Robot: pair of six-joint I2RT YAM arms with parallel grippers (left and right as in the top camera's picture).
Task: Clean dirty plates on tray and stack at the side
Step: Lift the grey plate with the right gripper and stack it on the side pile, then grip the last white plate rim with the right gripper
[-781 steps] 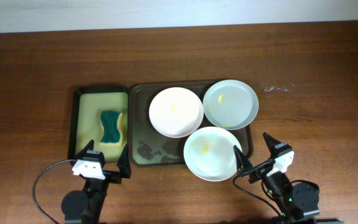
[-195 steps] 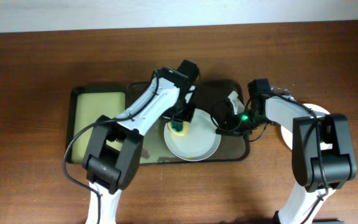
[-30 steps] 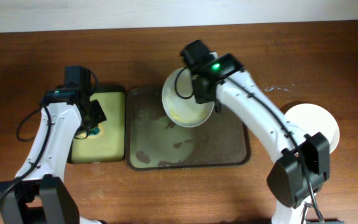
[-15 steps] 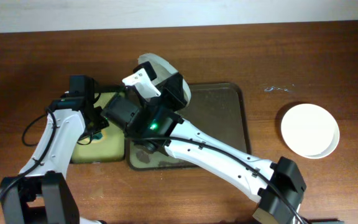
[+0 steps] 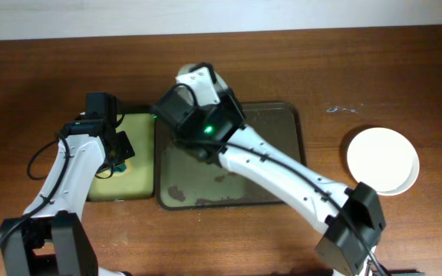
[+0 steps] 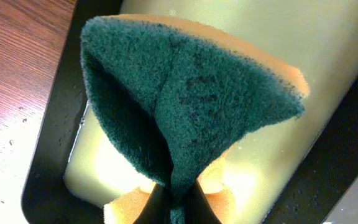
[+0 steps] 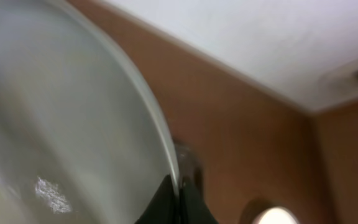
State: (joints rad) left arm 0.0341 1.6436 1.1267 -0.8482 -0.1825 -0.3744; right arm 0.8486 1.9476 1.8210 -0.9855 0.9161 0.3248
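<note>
In the right wrist view a white plate (image 7: 61, 124) fills the left half, tilted on edge. My right gripper (image 7: 179, 199) is shut on its rim. From overhead, the right wrist (image 5: 202, 123) is raised over the left end of the dark tray (image 5: 271, 157) and hides most of that plate. A stack of white plates (image 5: 382, 159) sits on the table right of the tray. My left gripper (image 6: 176, 208) is shut on a folded green and yellow sponge (image 6: 185, 106), held just above the pale sponge tray (image 6: 328, 93). Overhead, that gripper (image 5: 116, 157) is over the sponge tray's left half.
The sponge tray (image 5: 140, 123) lies directly left of the dark tray, their rims nearly touching. Wet smears mark the dark tray's floor (image 5: 206, 180). The right arm (image 5: 298, 180) crosses diagonally over the tray. Bare wooden table (image 5: 359, 69) surrounds everything; a white wall runs along the back.
The right arm lifted the plate off the tray and swung it up and left, tilting it on edge. The left gripper with the sponge stayed over the sponge tray.
</note>
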